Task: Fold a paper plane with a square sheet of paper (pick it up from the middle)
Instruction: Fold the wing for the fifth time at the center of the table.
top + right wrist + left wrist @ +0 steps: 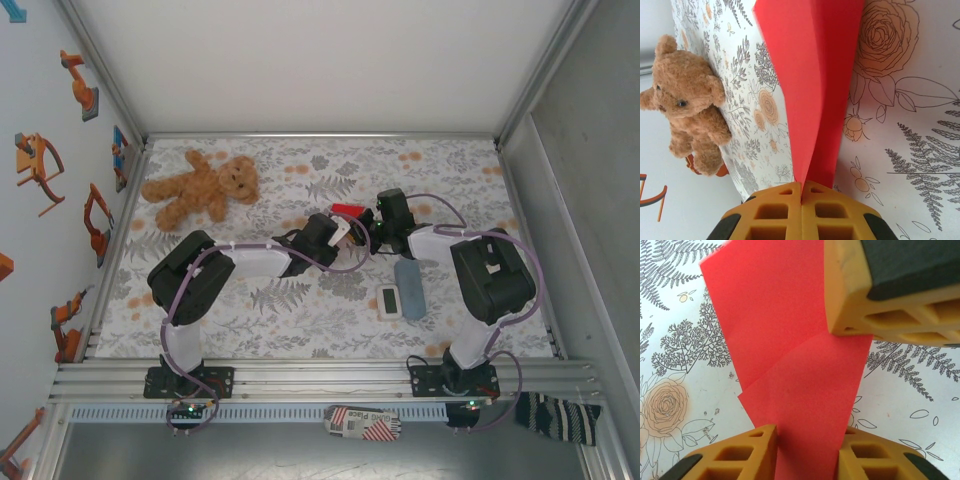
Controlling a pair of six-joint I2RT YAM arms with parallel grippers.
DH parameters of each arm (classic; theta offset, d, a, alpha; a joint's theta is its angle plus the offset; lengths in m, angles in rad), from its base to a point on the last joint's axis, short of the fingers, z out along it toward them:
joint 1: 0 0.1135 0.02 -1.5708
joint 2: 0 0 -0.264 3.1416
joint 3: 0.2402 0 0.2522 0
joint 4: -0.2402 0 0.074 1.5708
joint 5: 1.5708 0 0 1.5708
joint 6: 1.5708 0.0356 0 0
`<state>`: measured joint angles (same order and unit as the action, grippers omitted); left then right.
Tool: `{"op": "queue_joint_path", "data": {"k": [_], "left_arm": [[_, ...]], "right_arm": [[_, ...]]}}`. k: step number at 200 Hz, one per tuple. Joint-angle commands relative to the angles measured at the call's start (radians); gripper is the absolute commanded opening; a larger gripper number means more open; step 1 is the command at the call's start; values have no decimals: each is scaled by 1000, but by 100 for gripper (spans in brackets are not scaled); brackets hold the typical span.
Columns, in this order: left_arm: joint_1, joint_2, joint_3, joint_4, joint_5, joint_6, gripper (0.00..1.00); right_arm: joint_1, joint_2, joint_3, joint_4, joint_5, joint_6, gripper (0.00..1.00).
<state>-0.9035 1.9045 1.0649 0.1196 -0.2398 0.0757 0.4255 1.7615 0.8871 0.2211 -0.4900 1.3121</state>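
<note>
Red paper (815,75) over floral bench (300,320), right claw (801,192) clamped shut on its end, left claw (807,442) part-open astride it

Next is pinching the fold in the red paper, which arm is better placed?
Left. The right gripper is shut on the red paper at its narrow end, anchoring it; the left gripper straddles the paper with jaws apart, so it probably only needs to close.
</note>
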Motion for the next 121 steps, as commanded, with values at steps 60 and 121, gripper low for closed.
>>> {"op": "queue_joint_path", "data": {"k": [60, 121], "left_arm": [[-8, -6, -25, 23, 38, 9, 19], [-6, -2, -47, 24, 106, -24, 19]], "right_arm": [[-24, -3, -17, -71, 11, -22, 26], [-86, -81, 4, -208, 75, -138, 59]]}}
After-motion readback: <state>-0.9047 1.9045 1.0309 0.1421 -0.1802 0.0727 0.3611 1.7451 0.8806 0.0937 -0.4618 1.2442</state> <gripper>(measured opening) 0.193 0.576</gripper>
